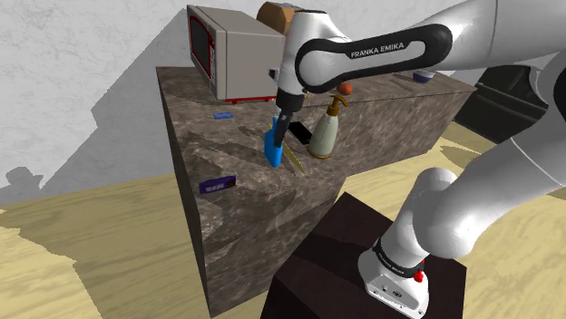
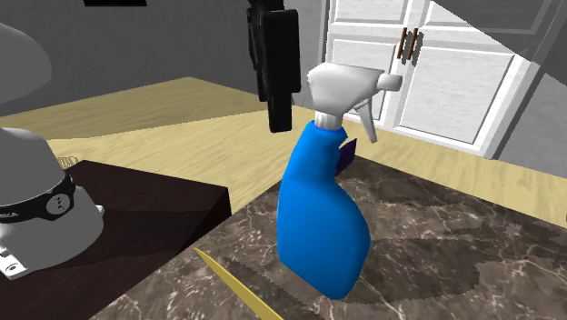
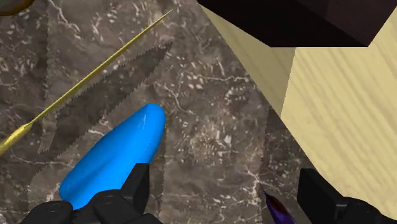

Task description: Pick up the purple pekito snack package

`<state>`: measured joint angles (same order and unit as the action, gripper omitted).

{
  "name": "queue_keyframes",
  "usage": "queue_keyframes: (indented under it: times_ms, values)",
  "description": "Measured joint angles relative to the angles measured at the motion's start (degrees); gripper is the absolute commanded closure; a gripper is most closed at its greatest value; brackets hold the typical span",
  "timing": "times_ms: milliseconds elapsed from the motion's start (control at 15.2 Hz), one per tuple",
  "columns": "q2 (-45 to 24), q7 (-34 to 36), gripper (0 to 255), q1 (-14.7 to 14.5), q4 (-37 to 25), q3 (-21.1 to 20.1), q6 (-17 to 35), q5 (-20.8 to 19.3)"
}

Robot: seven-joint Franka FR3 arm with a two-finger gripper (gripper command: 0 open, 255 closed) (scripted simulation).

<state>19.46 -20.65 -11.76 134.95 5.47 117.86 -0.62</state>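
- Purple snack package [image 1: 218,183] — standing on its narrow side on the counter [image 1: 195,145], close to the long edge on the shoulder view's left and towards the near corner. Nothing touches it. In the wrist view only a purple tip shows, low between the fingers and nearer one of them.
- Black gripper [image 1: 286,134] — hangs over the middle of the counter, just beside the blue spray bottle [image 1: 272,149] and apart from the package. Its fingers [image 3: 137,184] stand wide apart with nothing gripped between them.
- Blue spray bottle, white trigger head — upright, right next to the gripper; it looks to be the nearest obstacle.
- Yellow serrated knife [image 3: 89,83] — flat on the stone beside the blue bottle.
- Beige spray bottle [image 1: 324,131] — upright, further in from the blue one.
- Microwave [image 1: 227,50] — at the far end of the counter.
- Progress, as I judge it — early. No grasp made, package not lifted. Left to do: bring the hand over to the package near the edge, lower around it, close, and raise it, keeping clear of the blue bottle.
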Motion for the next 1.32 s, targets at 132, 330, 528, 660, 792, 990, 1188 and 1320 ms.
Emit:
queue_keyframes:
  times_ms: [132,330,528,660,792,990,1188,1320]
  values:
    - [-3.4,-3.5,0,-1.5,-1.1,-0.1,2.6,0.8]
    - [-9.0,-9.0,0,-3.4,-3.3,-0.3,6.4,2.2]
    - [-14.0,-14.1,0,-5.3,-5.5,-1.2,9.6,3.6]
    - [-17.0,-17.2,0,-6.5,-7.5,-2.1,10.8,4.4]
    - [-19.6,-20.6,0,-7.5,-8.9,-2.9,12.4,5.2]
    - [-24.0,-25.5,0,-8.8,-10.9,-4.3,15.1,6.2]
    - [-26.9,-28.5,0,-9.6,-12.5,-5.5,16.7,6.7]
    - [-28.0,-28.8,0,-9.7,-12.4,-5.7,17.9,6.9]
